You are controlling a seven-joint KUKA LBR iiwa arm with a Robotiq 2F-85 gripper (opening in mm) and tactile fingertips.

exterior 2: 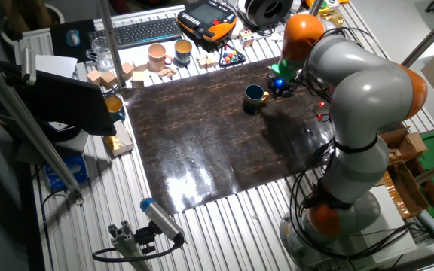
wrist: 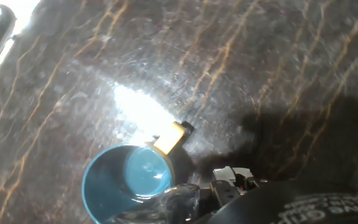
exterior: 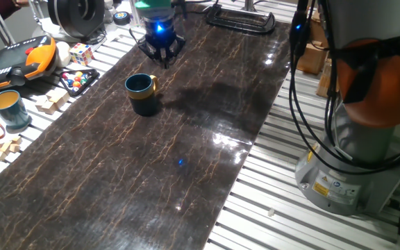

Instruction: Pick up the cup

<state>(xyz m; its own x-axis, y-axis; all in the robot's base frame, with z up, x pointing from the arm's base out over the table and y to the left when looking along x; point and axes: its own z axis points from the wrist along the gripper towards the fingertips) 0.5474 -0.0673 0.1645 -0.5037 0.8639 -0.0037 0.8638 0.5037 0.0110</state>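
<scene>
The gripper (exterior: pixel 162 55) is hanging shut beside the cup (exterior: pixel 142 93); if it descended off-centre, a finger would risk tipping it.

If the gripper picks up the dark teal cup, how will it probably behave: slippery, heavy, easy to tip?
The cup looks glazed and glossy, so the fingers may slip on it. It seems rigid and probably breakable if dropped. It stands upright and looks empty in the hand view, so it is likely light; its handle could shift the balance slightly.
</scene>
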